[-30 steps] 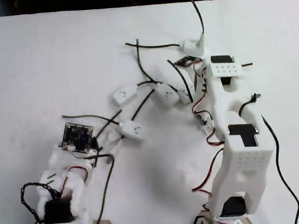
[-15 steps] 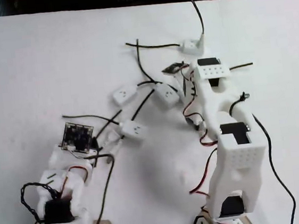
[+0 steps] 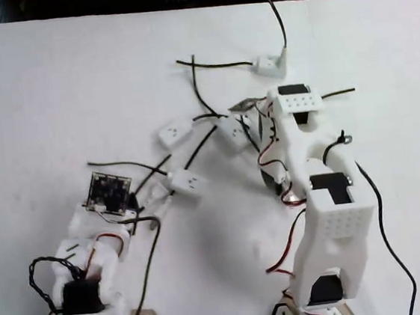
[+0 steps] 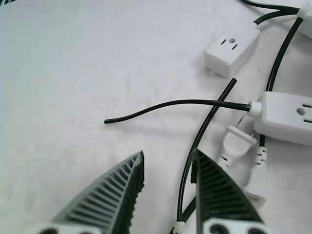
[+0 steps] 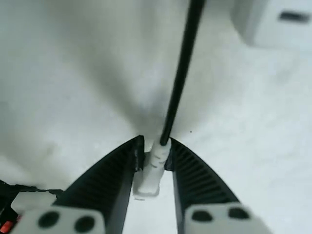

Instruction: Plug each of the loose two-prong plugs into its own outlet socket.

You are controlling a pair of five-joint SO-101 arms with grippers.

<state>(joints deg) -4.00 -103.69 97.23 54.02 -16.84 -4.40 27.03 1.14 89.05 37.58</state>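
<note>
My right gripper [image 5: 153, 142] is shut on a white two-prong plug [image 5: 150, 168], whose black cord [image 5: 181, 78] runs away from the fingers. A white outlet socket [image 5: 275, 19] lies just beyond it. In the high view the right arm [image 3: 299, 110] hangs beside the middle socket [image 3: 230, 131]. My left gripper [image 4: 168, 156] is open low over the table, with a thin black cord [image 4: 195, 146] crossing between its fingers. A loose white plug [image 4: 238, 141] lies beside it, under a socket block [image 4: 287, 117]. Another socket [image 4: 231, 48] sits farther off.
More white sockets [image 3: 175, 133] [image 3: 185, 183] [image 3: 268, 65] and tangled black cords [image 3: 201, 91] spread over the middle of the white table [image 3: 53, 91]. A small black circuit board [image 3: 109, 189] sits on the left arm. The table's left and far side are open.
The right arm has shifted left toward the middle socket with the plug in its gripper. The left arm has stayed still.
</note>
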